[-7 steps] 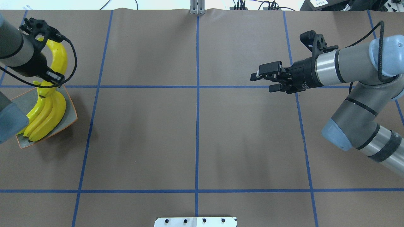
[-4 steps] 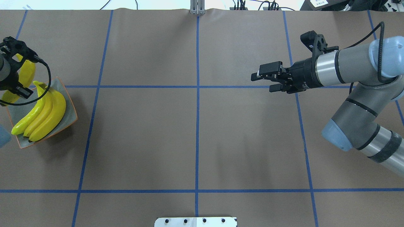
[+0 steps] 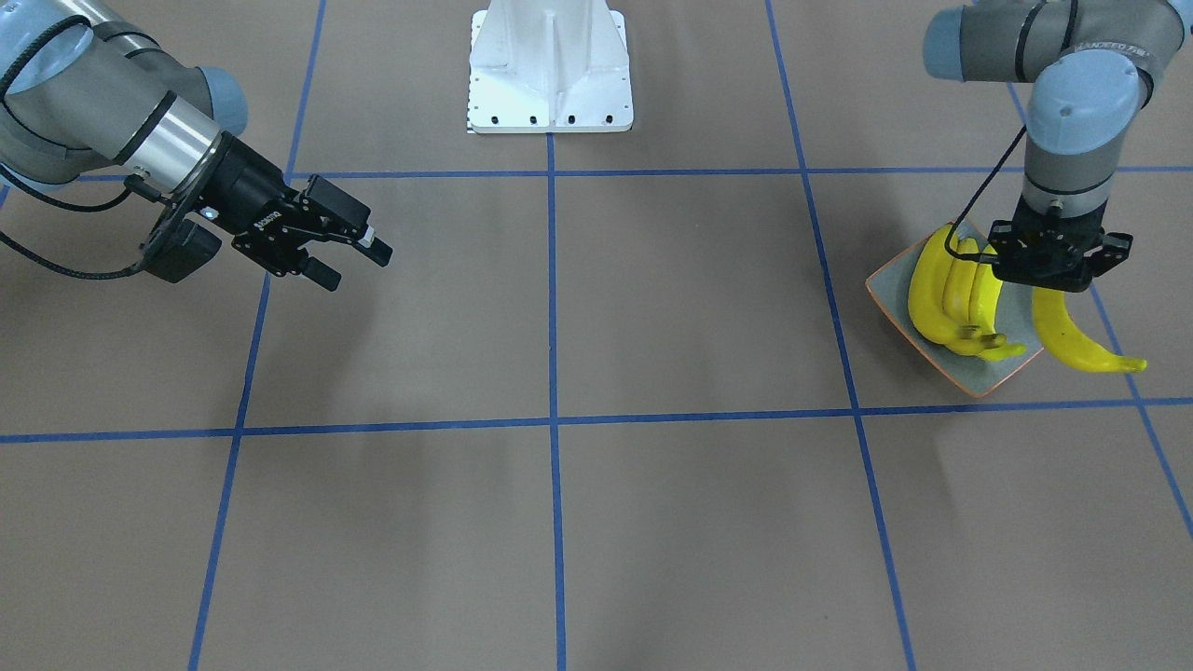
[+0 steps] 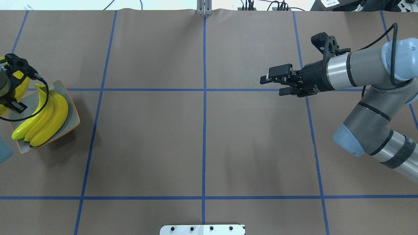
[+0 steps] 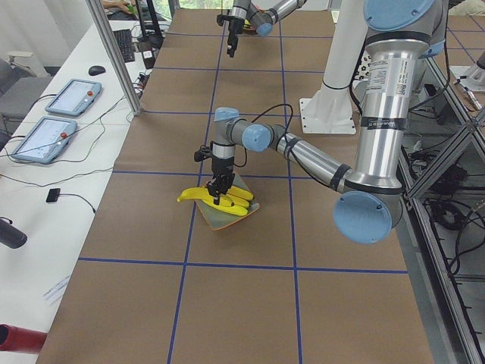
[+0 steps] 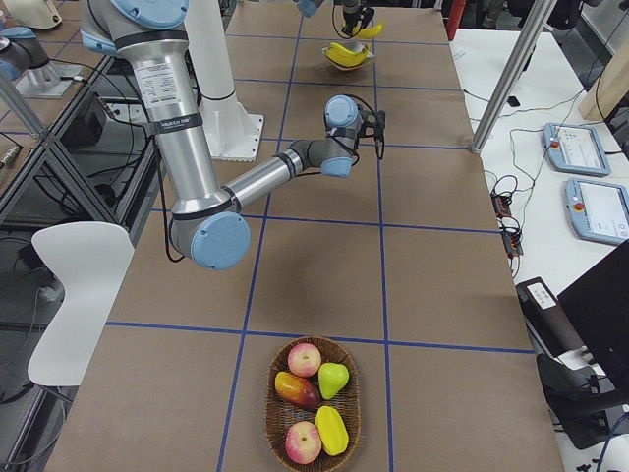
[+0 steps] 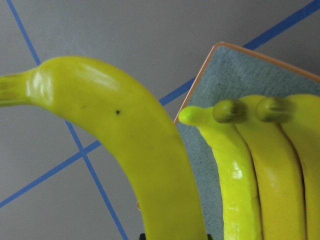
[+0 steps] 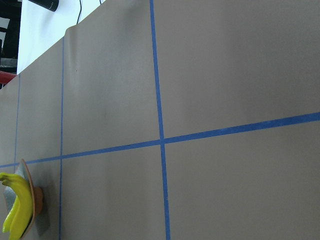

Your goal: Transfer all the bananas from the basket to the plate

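My left gripper (image 3: 1058, 278) is shut on a yellow banana (image 3: 1074, 341) and holds it well above the table, beside the outer edge of the grey-green plate (image 3: 971, 382). Three bananas (image 3: 951, 298) lie side by side on the plate. In the overhead view the left gripper (image 4: 4, 93) is at the left edge, with the held banana (image 4: 22, 88) next to the plate (image 4: 71, 121). The left wrist view shows the held banana (image 7: 135, 145) outside the plate's rim (image 7: 220, 80). My right gripper (image 4: 272, 83) is open and empty, far off at the right.
A wicker basket (image 6: 277, 425) with several fruits stands at the table's right end, in the right side view only. The robot's white base (image 3: 550, 65) is at the table's middle. Blue tape lines cross the brown table.
My left gripper has carried the banana from over the plate's far end toward the overhead view's left edge, to beside the plate. The right arm has not moved.
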Robot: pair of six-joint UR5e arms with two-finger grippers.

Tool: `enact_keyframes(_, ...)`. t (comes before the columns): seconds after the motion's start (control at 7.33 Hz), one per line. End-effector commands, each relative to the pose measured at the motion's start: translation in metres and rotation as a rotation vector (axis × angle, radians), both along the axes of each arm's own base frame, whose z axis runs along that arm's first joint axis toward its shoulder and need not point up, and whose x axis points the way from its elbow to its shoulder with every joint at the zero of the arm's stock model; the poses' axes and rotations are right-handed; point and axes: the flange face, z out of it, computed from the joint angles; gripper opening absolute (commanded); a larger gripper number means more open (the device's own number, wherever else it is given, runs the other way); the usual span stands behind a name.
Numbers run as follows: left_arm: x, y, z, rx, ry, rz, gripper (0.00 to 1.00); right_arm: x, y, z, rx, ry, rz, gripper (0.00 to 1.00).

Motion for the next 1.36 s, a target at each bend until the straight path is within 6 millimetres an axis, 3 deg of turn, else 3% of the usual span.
enact_keyframes(0.0,0.014,0.016,0.018,-0.024,-0.027,0.043,0.00,0.001,0.000,0.000,0.000,0.000,0.001,1.00)
enact_keyframes(0.55,0.015,0.016,0.043,-0.047,-0.063,0.106,0.00,0.001,0.000,0.000,0.000,0.000,0.001,1.00)
enact_keyframes(0.82,0.014,0.017,0.044,-0.050,-0.065,0.106,0.00,0.001,0.001,0.000,0.000,-0.001,0.001,1.00)
enact_keyframes(0.95,0.015,0.017,0.047,-0.054,-0.070,0.108,0.17,0.002,0.001,-0.001,0.001,-0.002,0.002,1.00)
enact_keyframes(1.09,0.015,0.013,0.049,-0.037,-0.097,0.103,0.62,0.001,0.001,0.000,0.000,-0.001,0.001,1.00)
enact_keyframes(1.23,0.015,0.013,0.049,-0.029,-0.105,0.104,0.99,0.002,0.001,-0.001,0.002,-0.003,0.001,1.00)
